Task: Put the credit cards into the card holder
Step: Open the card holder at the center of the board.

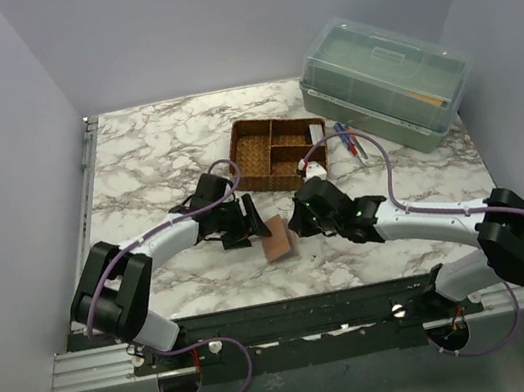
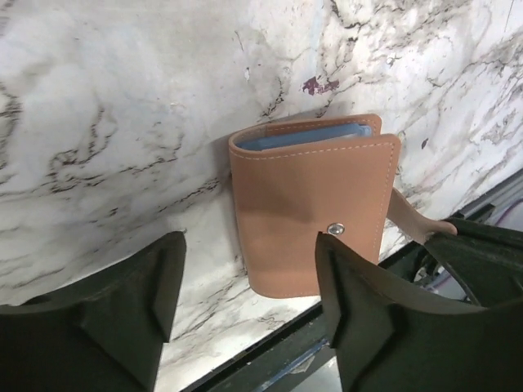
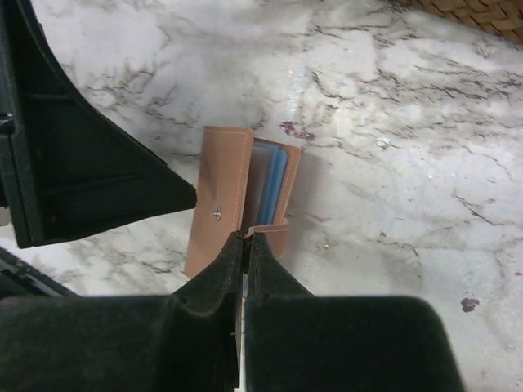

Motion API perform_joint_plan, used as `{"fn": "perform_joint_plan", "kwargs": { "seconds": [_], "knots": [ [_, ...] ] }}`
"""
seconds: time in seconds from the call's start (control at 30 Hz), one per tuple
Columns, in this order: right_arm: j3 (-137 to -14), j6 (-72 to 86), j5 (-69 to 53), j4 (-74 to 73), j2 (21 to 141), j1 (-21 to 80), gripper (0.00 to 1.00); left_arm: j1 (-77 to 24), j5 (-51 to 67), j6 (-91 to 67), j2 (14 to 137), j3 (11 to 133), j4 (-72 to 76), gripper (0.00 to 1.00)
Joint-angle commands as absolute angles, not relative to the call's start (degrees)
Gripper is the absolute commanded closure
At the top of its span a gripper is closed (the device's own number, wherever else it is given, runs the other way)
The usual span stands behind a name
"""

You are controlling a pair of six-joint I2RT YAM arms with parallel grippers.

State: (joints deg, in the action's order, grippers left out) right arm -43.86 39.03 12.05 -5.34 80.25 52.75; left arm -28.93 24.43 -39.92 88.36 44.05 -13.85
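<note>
Tan leather card holder [image 2: 310,204] lies folded, tab unsnapped, on the marble table [image 2: 98,122] between my arms. My right gripper [image 3: 246,238] is pinched tight on its snap tab [image 2: 409,220], I judge to pin it steady. My left gripper [image 2: 249,245] stands with jaws wide beside it, gripping nothing.

Folded card holder [image 3: 225,204] on marble table [image 3: 392,147] just ahead of right gripper [image 3: 247,238], blue pockets showing; fingertips pressed together on its snap tab [image 3: 274,226].

The left arm [image 1: 163,239] and right arm [image 1: 429,219] have white links with black joints. Purple cables [image 1: 388,179] loop along each.
</note>
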Motion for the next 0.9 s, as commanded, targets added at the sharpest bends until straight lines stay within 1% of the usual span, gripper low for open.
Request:
{"fn": "perform_joint_plan", "kwargs": {
  "seconds": [0.0,0.07,0.2,0.3,0.4,0.5,0.6,0.73,0.87],
  "knots": [
    [-43.22,39.26,8.81,-1.51,77.82,52.47,1.0,-29.52,18.38,-38.33,83.74,45.03,-17.96,0.28],
    [-43.58,39.11,8.61,-1.71,77.49,52.51,1.0,-29.94,18.64,-38.76,82.65,45.3,-18.22,0.27],
    [-43.21,39.26,8.5,-1.36,76.43,52.47,1.0,-31.49,18.44,-40.38,80.59,46.1,-18.69,0.22],
    [-42.72,39.42,8.35,-0.92,75.77,52.48,1.0,-32.6,16.75,-41.52,79.24,46.54,-19.16,0.18],
    [-42.44,39.91,8.36,-1.33,75.41,52.47,1.0,-33.23,15.98,-42.85,77.84,46.8,-19.57,0.18],
    [-41.8,40.3,7.93,-0.79,74.36,52.47,1.0,-34.77,12.46,-43.45,75.49,47.16,-20.23,0.14],
    [-41.32,40.45,8.05,-0.62,73.2,52.47,1.0,-35.95,9.72,-43.59,75.22,47.66,-20.73,0.14],
    [-41.3,40.56,8.3,-1.03,72.51,52.47,1.0,-37.04,8.88,-43.39,79.01,49.53,-22.2,0.22],
    [-41.06,40.7,8.09,-0.89,71.71,52.47,1.0,-38.87,6.16,-41.62,81.06,51.16,-23.68,0.21]
  ]
}}
